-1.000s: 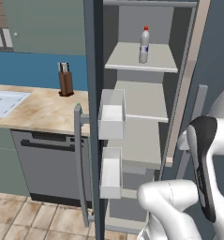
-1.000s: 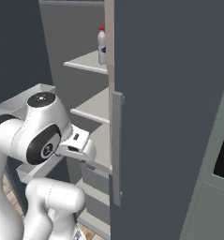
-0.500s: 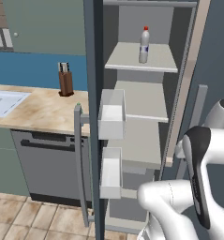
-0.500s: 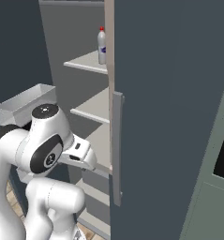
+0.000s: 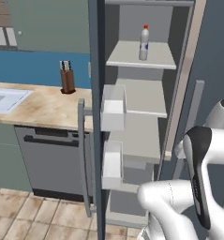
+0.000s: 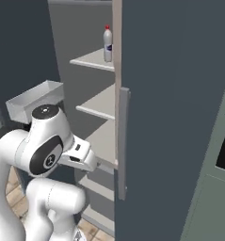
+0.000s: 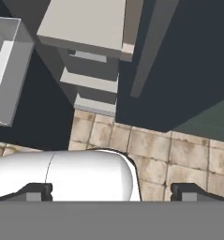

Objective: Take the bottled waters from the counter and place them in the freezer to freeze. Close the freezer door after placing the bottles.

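One bottled water (image 5: 144,43), whitish with a red cap and blue label, stands upright on an upper shelf of the open freezer (image 5: 141,98); it is also seen in the right base view (image 6: 108,44). The freezer door (image 5: 96,140) stands wide open, with white bins (image 5: 113,108) on its inside. To its left lies the beige counter (image 5: 43,105). My gripper (image 7: 112,193) is open and holds nothing. It points down at the tiled floor in front of the freezer's lower shelves (image 7: 87,23). The arm is folded low before the freezer.
A knife block (image 5: 66,82) stands at the back of the counter, a pale sink (image 5: 3,99) is at the far left, and a dark dishwasher front (image 5: 52,161) sits below. The freezer's shut right door (image 6: 175,94) carries a vertical bar handle (image 6: 123,141).
The arm has dipped slightly lower. The bottle on the upper shelf and the open door have not moved.
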### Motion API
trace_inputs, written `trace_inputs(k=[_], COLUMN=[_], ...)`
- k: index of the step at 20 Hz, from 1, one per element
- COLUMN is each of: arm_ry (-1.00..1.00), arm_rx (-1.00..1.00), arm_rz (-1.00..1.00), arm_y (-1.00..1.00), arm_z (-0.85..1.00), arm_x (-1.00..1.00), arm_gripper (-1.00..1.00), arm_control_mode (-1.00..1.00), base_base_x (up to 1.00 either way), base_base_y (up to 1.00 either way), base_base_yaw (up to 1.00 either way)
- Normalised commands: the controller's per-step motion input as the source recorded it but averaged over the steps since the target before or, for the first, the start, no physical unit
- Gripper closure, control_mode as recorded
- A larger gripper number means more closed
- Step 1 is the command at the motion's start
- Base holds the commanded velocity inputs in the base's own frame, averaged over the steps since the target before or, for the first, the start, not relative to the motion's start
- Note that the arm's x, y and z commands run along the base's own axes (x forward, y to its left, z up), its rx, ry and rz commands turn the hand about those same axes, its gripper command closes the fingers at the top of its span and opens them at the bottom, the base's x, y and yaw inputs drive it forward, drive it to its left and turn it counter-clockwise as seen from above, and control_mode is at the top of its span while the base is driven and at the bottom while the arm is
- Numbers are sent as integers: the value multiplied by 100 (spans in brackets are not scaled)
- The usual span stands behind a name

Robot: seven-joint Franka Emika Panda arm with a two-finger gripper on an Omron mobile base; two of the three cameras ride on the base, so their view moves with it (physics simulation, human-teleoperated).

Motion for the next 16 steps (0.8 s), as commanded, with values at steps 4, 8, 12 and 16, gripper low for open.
trace_inputs(k=[4,8,12,16], arm_ry=[0,0,0,0], arm_rx=[0,0,0,0], arm_rz=[0,0,0,0], arm_y=[0,0,0,0], arm_z=[0,0,0,0], arm_x=[0,0,0,0], arm_gripper=[-100,-100,-100,-100], arm_control_mode=[100,100,100,100], base_base_x=[-86,-64,-39,-8], base_base_y=[39,87,100,100], base_base_yaw=[0,0,-13,-18])
